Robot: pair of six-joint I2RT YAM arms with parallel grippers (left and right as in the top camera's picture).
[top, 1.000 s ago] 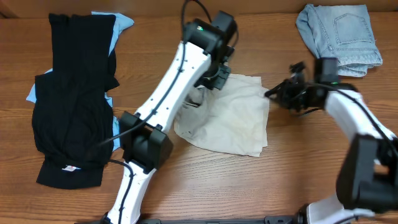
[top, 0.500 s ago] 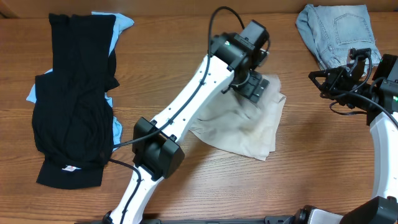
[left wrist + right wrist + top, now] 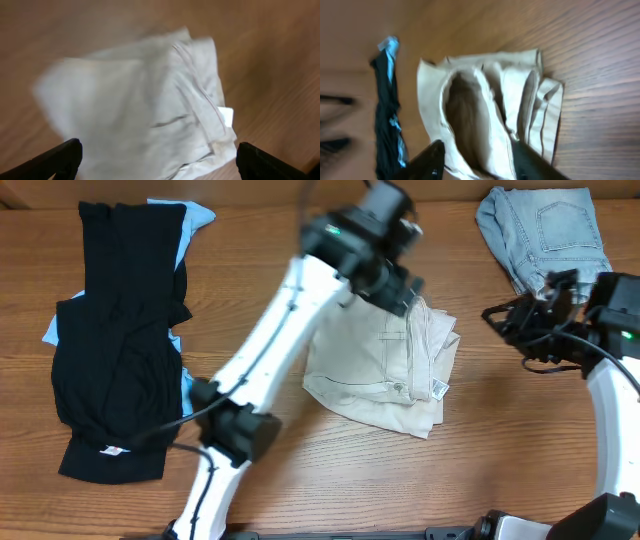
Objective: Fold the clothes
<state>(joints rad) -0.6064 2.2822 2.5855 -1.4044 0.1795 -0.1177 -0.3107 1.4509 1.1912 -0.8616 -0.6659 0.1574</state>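
Both jaws gape empty, left gripper (image 3: 160, 156) motion-blurred over the beige garment (image 3: 380, 370), right gripper (image 3: 479, 157) nearby.

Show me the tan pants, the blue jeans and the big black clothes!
tan pants (image 3: 380, 375), overhead view, middle of the folded cloth.
blue jeans (image 3: 565, 225), overhead view, on the back pocket.
black clothes (image 3: 115, 350), overhead view, middle of the pile.
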